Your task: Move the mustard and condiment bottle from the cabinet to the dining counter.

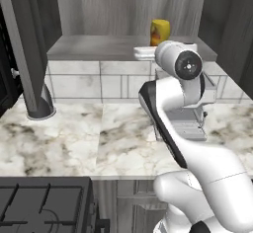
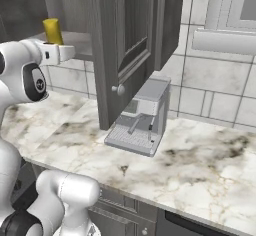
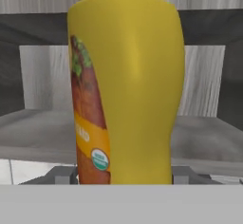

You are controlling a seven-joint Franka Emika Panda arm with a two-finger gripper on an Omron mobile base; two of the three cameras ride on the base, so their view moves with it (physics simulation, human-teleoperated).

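Arm raised, claw (image 3: pixel 124 174) level, open around mustard (image 3: pixel 127 90), cabinet (image 1: pixel 99 47) shelf.

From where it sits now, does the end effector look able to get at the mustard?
Probably yes. The cabinet door is open, the mustard stands upright on the shelf, and the open end effector is right at it with nothing between.

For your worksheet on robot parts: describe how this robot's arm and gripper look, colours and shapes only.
The arm is glossy white with rounded, tube-like links. Its joints are dark, seen as a round black cap with a small grey hub at the wrist and a black band along one link. The gripper has two small grey finger tips. No cables show.
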